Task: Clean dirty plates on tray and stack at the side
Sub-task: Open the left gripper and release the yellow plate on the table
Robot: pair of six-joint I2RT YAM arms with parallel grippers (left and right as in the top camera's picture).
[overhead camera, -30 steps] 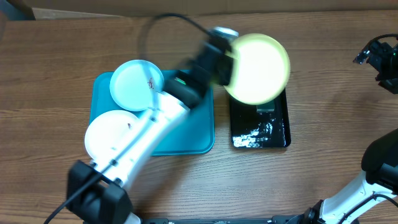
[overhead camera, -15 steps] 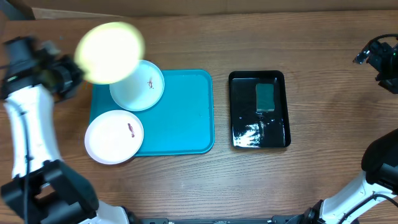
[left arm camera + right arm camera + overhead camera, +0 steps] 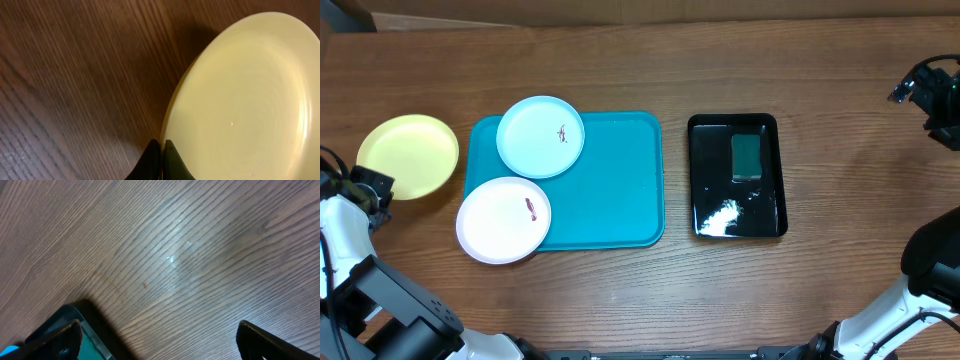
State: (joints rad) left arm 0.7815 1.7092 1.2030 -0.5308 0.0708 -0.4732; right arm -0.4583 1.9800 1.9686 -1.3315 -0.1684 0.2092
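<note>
The yellow plate [image 3: 408,156] is held in the air over the wood, left of the teal tray [image 3: 615,190]. My left gripper [image 3: 368,190] is at its near-left rim. In the left wrist view its black fingertips [image 3: 162,150] are shut on the rim of the yellow plate [image 3: 240,100], whose face shows no smear. A pale blue plate [image 3: 540,136] sits on the tray's back-left corner and a white plate [image 3: 504,219] on its front-left corner; both have a small reddish smear. My right gripper [image 3: 928,95] hangs open at the far right; wood and a corner of the black tray show between its fingers [image 3: 160,340].
A glossy black tray [image 3: 710,225] holding a green sponge [image 3: 747,157] stands right of the teal tray. The white plate overhangs the teal tray's front-left rim. The right half of the teal tray is bare.
My left arm has swung the yellow plate from above the black tray, leftward over the teal tray, and down toward the table left of it. The right arm has not moved.
</note>
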